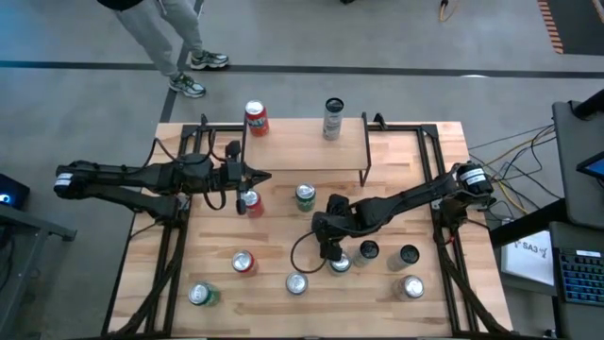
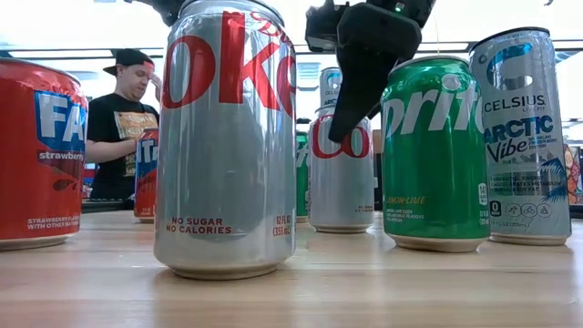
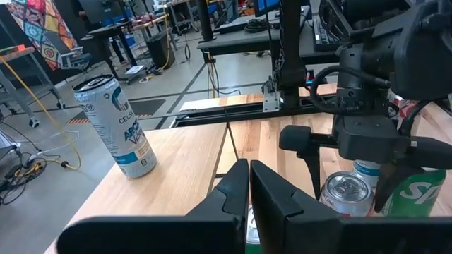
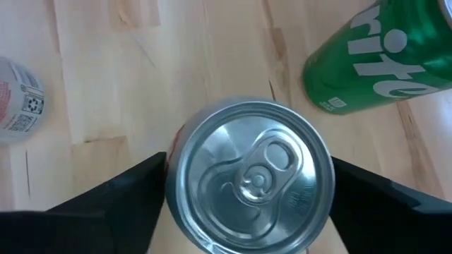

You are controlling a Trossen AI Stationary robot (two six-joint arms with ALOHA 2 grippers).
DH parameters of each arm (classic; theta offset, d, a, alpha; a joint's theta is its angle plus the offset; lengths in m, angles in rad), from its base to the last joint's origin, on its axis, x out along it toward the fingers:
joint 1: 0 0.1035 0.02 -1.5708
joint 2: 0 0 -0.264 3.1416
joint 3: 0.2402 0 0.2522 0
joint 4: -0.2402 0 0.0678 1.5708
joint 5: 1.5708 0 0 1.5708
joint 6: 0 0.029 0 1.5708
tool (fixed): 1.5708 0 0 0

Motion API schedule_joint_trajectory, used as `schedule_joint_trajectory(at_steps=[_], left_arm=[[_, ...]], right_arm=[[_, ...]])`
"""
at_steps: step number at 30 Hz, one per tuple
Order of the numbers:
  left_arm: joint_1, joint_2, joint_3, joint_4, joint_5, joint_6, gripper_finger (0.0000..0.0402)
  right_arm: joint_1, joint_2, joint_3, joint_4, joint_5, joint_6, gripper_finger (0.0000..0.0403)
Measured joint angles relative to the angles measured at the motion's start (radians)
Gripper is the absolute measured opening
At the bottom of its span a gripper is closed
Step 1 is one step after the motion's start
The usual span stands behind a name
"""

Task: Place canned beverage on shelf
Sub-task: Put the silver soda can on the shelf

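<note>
Jaws of the right gripper [image 4: 247,194] spread astride a silver can [image 4: 248,176], a green Sprite can [image 4: 381,63] just beside

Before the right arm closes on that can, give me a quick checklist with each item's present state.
1. Right tool open: ok.
2. Fingers on both sides of the silver can: ok.
3. Can upright on the table: ok.
4. Green can apart from the fingers: ok.
5. Free spot on the shelf between the red can and the tall can: ok.
6. Left tool shut, away from the target can: ok.
</note>
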State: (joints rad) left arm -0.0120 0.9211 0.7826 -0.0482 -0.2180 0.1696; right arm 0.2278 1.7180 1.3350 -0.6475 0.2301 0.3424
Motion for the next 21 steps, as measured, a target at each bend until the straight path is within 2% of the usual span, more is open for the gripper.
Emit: schedule_joint_trajectory(at_steps=[4,11,21], left_arm=[[0.0,0.0,0.0,0.002,0.0,-0.003,0.0],[0.0,0.0,0.0,0.029,0.0,0.001,0.0],[0.001,0.0,0.0,0.056,0.0,0.025,0.0]], right_arm=[[-0.003,-0.001,0.0,0.001,-0.002,0.0,0.0286],[-0.003,-0.009,0.015,-0.029,-0.004,0.001,0.0285],[-0.01,-0.029,0.28,-0.261,-0.029,-0.004,0.0285]])
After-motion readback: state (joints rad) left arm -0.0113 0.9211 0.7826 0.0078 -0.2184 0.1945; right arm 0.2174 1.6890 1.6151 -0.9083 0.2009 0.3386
